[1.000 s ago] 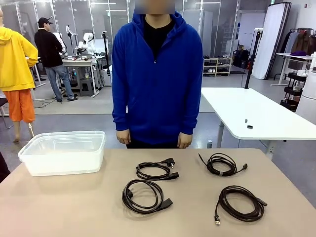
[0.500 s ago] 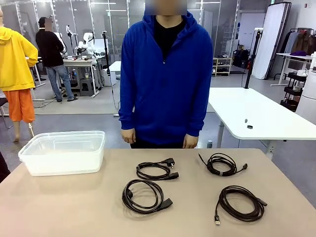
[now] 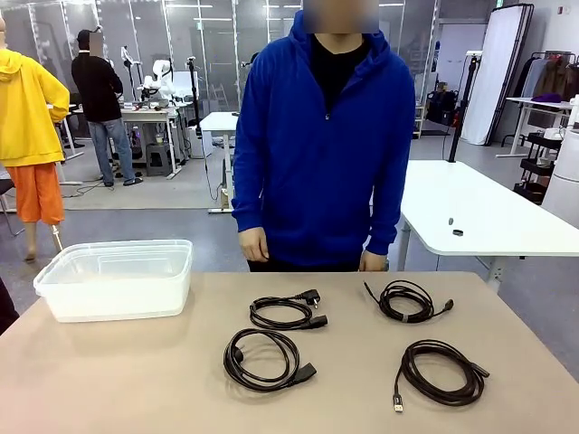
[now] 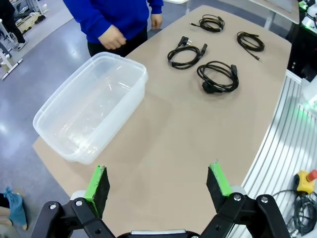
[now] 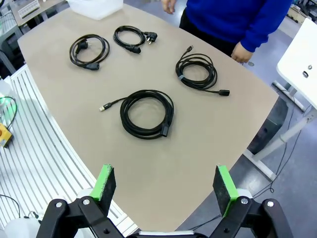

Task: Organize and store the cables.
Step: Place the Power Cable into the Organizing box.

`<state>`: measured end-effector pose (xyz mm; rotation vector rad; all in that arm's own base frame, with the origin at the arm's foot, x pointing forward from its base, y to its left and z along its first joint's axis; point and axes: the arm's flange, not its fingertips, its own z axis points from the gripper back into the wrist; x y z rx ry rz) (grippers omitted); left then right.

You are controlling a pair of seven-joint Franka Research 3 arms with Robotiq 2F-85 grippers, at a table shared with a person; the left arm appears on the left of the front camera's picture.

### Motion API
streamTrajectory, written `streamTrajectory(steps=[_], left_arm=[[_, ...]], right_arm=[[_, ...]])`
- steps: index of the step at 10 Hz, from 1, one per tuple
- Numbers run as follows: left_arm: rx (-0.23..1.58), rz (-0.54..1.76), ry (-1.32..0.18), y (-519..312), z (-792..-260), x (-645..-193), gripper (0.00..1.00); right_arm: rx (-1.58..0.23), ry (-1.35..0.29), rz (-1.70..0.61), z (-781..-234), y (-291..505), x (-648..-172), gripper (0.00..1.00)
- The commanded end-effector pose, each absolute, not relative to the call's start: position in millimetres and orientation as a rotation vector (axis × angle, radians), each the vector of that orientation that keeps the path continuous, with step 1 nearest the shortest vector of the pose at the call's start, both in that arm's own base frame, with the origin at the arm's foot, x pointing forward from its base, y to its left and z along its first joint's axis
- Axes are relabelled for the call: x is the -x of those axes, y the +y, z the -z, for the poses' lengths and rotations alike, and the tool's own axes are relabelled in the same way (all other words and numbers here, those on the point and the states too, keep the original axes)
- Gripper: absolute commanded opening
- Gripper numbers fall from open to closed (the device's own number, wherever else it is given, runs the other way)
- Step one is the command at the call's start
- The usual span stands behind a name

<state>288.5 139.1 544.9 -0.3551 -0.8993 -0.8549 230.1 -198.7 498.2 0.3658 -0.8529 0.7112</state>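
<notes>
Front view: black coiled cables (image 3: 262,359) are lying, plugged pair toward nine o'clock. Left claw (image 4: 157,168) and right claw (image 5: 164,168) are gaping open.

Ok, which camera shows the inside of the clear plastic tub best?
The left wrist view: it looks down into the clear plastic tub, showing its bare bottom. The front view shows it side-on; the right wrist view catches just a corner at its top edge.
</notes>
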Motion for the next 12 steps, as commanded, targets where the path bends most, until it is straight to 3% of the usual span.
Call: streamTrajectory(steps=[1,12], left_arm=[[0.368,0.875,-0.909,140.0,-545.8,-287.1,1.0],[0.368,0.875,-0.909,140.0,-545.8,-287.1,1.0]], right_arm=[[-0.367,-0.857,-0.731,-497.9,-198.8,-230.0,1.0],[-0.367,-0.857,-0.731,-497.9,-198.8,-230.0,1.0]])
